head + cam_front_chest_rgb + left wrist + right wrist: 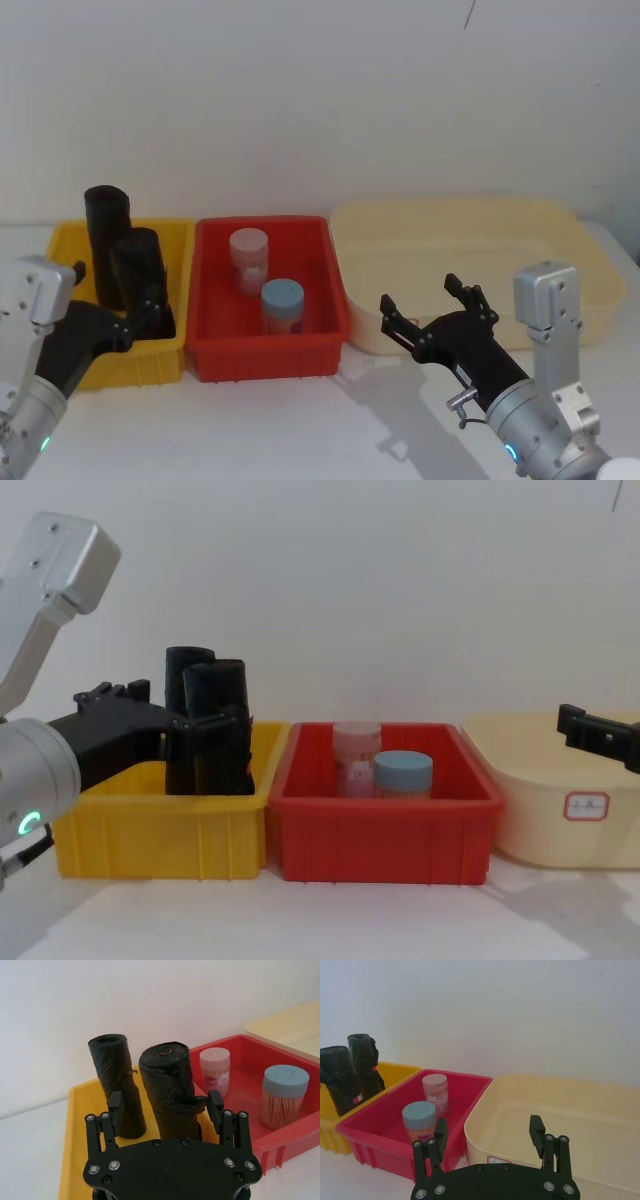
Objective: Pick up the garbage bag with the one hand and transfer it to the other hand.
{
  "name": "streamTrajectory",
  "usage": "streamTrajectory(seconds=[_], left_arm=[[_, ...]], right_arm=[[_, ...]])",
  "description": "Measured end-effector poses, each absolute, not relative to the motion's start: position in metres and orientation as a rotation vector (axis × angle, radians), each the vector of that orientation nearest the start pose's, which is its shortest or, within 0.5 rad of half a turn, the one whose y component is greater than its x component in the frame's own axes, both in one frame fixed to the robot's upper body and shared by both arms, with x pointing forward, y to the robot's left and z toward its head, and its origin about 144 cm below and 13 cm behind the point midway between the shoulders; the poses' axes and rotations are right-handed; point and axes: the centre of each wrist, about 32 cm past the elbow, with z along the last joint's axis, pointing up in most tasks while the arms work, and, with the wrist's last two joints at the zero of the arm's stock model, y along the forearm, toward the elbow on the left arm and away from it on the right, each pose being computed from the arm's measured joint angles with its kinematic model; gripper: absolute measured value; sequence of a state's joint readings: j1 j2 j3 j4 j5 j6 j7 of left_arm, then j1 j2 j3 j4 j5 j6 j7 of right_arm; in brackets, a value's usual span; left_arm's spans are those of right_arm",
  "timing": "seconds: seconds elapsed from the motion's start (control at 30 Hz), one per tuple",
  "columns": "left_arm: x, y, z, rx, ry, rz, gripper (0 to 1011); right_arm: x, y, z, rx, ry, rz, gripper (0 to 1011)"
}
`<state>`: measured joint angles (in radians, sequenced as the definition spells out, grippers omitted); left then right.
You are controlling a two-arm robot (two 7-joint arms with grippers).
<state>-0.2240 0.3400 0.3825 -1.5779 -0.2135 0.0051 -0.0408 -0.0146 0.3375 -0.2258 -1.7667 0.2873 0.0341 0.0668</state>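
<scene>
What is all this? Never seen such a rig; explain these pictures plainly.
This is a two-armed robot at a table. Its head, chest and each wrist carry a camera. A yellow bin holds two black rolls: the thick garbage bag and a thinner roll behind it. A red bin holds a pink-lidded jar and a blue-lidded jar of toothpicks; a cream bin stands beside it. The left gripper is open around the garbage bag; nothing is held yet. The right gripper hovers open before the cream bin.
</scene>
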Motion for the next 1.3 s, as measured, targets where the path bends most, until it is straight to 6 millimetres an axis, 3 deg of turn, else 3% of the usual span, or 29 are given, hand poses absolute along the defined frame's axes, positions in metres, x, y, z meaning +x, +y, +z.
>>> streamTrajectory(seconds=[0.77, 0.97, 1.3], left_arm=[[0.542, 0.206, 1.191, 0.015, -0.218, 1.092, 1001], [0.55, 0.203, 1.188, 0.007, -0.211, 1.084, 886], [0.557, 0.2, 1.183, -0.012, -0.197, 1.07, 586]], right_arm=[[0.443, -0.237, 1.189, 0.026, -0.075, -1.23, 1001], [0.443, -0.237, 1.189, 0.026, -0.075, -1.229, 1001], [0.443, -0.237, 1.189, 0.026, -0.075, -1.229, 1001]])
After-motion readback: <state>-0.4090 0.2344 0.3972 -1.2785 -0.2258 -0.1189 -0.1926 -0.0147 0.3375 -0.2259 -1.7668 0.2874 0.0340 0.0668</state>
